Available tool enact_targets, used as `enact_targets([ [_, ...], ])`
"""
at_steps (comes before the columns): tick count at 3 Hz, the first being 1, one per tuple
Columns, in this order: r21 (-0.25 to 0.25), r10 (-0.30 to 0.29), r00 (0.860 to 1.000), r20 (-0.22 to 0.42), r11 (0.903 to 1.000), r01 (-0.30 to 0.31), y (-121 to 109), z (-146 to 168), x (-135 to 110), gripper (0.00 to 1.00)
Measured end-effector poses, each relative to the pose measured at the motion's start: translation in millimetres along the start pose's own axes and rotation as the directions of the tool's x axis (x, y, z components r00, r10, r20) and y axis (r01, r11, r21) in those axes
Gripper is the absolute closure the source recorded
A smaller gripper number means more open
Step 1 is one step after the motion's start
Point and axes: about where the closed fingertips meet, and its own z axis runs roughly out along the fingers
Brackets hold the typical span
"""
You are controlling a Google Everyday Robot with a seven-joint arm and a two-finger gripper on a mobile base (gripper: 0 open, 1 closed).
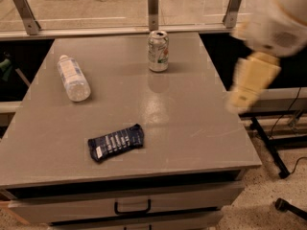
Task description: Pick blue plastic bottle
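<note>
Three loose things are on the one worktop point(192, 128): one blue plastic bottle point(73, 78) near the left edge, one drink can point(158, 51) near the far edge, and one snack wrapper point(116, 142) toward the near edge. Three metal posts point(152, 6) stand along the far edge. Two drawer handles show below the near edge. One gripper point(240, 98), blurred, hangs at the right edge.

The table point(192, 114) bears a lying blue plastic bottle point(73, 78), upright can point(158, 51), dark wrapper point(116, 142); the gripper point(241, 98) seemingly hangs right of it.
</note>
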Motion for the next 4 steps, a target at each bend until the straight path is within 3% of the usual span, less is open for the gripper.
enact_targets([
  [1,0.014,-0.1,0.976,0.192,0.995,0.099,-51,41,-142,0.0],
  [2,0.013,-0.162,0.957,0.241,0.9864,0.164,-51,45,-190,0.0],
  [3,0.02,-0.161,0.954,0.252,0.9867,0.162,-55,46,-191,0.0],
  [4,0.035,-0.134,0.945,0.299,0.9909,0.13,-64,63,-217,0.0],
])
